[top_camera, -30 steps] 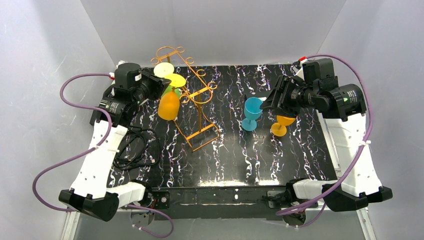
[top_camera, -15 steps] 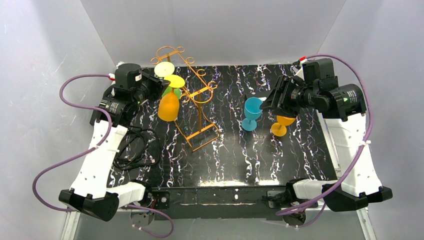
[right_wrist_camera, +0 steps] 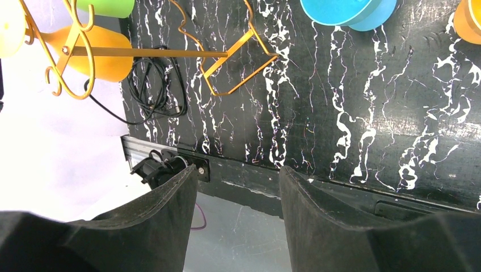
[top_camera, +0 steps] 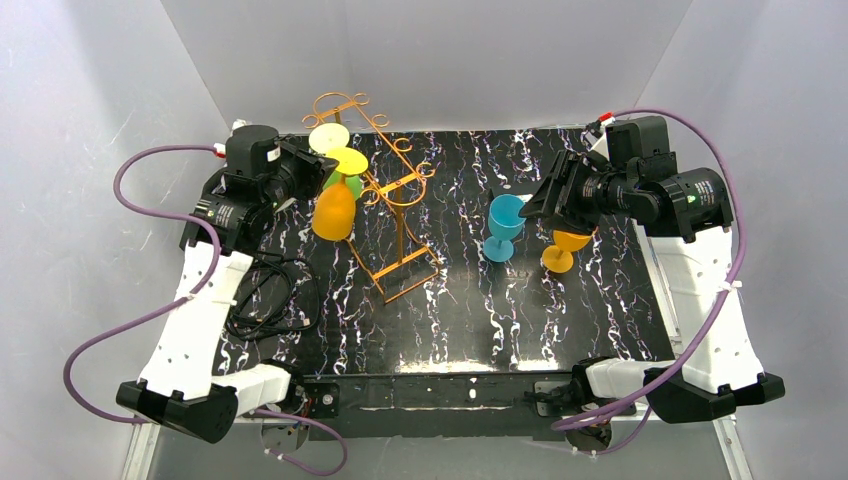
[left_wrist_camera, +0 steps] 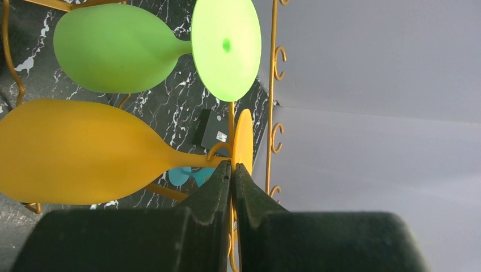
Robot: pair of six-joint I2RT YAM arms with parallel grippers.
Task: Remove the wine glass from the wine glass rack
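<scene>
Left claw clamped tight on foot edge of orange plastic wine glass, which hangs bowl-down from orange-gold wire rack. Right claw part-open, empty, over counter.

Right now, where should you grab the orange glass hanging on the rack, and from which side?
Grip the thin edge of the foot, coming from the left. The orange wine glass hangs upside down with its foot on the wine glass rack wires. Its bowl is too fat, but the foot's edge is slim. The left pincer is shut there.
</scene>
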